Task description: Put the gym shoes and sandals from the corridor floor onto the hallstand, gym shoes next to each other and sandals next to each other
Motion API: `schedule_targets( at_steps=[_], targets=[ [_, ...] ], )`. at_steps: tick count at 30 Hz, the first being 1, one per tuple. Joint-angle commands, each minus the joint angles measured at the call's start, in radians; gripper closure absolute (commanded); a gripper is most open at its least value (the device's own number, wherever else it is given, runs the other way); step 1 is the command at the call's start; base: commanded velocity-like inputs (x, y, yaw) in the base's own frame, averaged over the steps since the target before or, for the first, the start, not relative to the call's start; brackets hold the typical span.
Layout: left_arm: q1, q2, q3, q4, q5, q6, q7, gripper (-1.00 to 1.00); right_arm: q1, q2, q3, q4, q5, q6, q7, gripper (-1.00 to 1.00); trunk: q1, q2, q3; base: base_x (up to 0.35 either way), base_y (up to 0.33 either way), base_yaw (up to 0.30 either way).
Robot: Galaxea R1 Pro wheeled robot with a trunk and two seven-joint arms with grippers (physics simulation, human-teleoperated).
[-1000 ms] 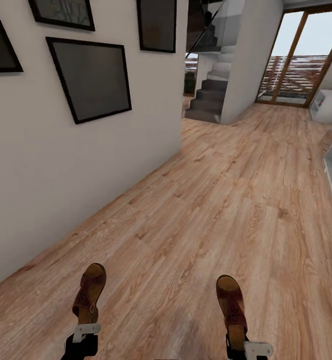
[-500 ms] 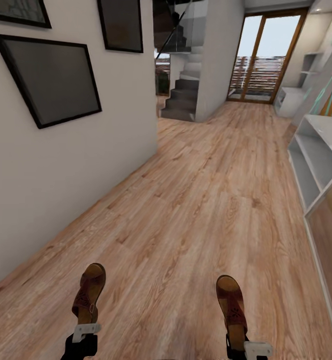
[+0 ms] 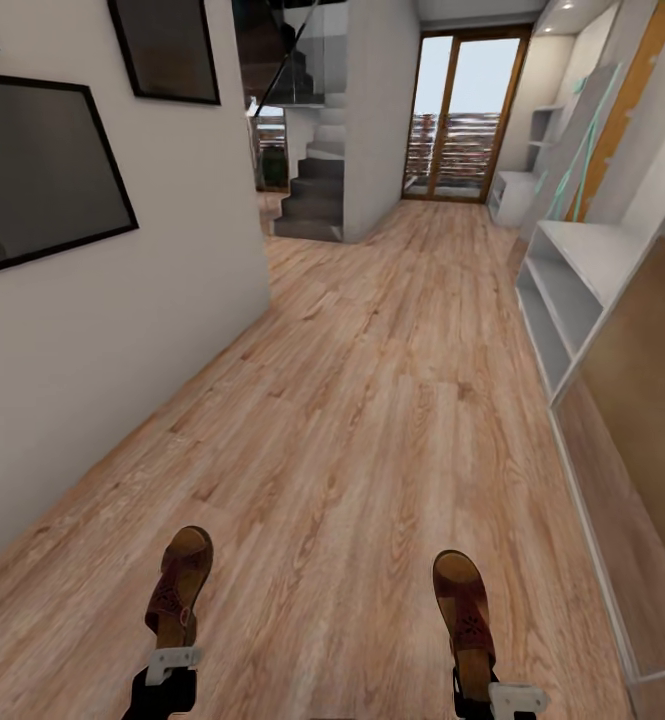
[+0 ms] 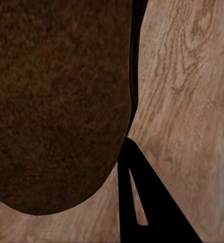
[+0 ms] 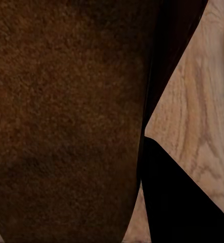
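At the bottom of the head view, each gripper carries one sandal heel-first, toes pointing ahead: the left gripper (image 3: 175,662) is clamped on the left sandal (image 3: 180,585), the right gripper (image 3: 492,690) on the right sandal (image 3: 463,605), the two well apart and both raised over the floor (image 3: 372,420). In the wrist views the brown sole of each sandal (image 4: 56,101) (image 5: 66,121) lies close against the camera, with a dark finger (image 4: 142,202) (image 5: 182,192) beside it and planks behind.

The hallstand (image 3: 572,290) stands along the right wall, its lower tiers and flat top bare. A tan panel (image 3: 637,420) stands nearer on that side. Framed pictures (image 3: 42,170) hang on the left wall; stairs (image 3: 312,195) and a glass door (image 3: 462,120) close the far end.

Compared with half a second ago the whole scene has slid left, so the camera has turned right; the hallstand shows more fully, and the sandals keep their places in the grippers.

Between the left wall and the hallstand the floor runs bare all the way to the door.
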Motion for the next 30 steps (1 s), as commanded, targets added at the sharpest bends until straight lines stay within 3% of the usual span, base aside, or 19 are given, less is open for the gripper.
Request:
schedule_targets(
  at_steps=[1, 6, 24, 30],
  targets=[
    [-0.001, -0.001, 0.008, -0.001, -0.008, -0.004, -0.007, 1.0, -0.001, 0.0, -0.002, 0.001, 0.008, -0.002, -0.006, 1.0, 0.0, 0.0, -0.001, 0.036, 0.0, -0.3],
    [-0.001, -0.002, 0.009, -0.001, -0.008, -0.004, -0.007, 1.0, -0.001, 0.0, -0.002, 0.001, 0.008, -0.002, -0.006, 1.0, 0.0, 0.0, -0.001, 0.171, 0.0, -0.3],
    [0.013, 0.004, 0.011, -0.002, -0.007, -0.022, -0.002, 1.0, -0.001, 0.001, -0.001, 0.001, 0.008, -0.002, -0.006, 1.0, 0.0, 0.0, -0.001, 0.331, 0.0, -0.3],
    [0.013, 0.004, 0.011, -0.002, -0.007, -0.03, 0.003, 1.0, -0.001, 0.003, 0.001, 0.001, 0.009, -0.002, -0.004, 1.0, 0.0, 0.0, -0.001, 0.339, 0.0, -0.096]
  ],
)
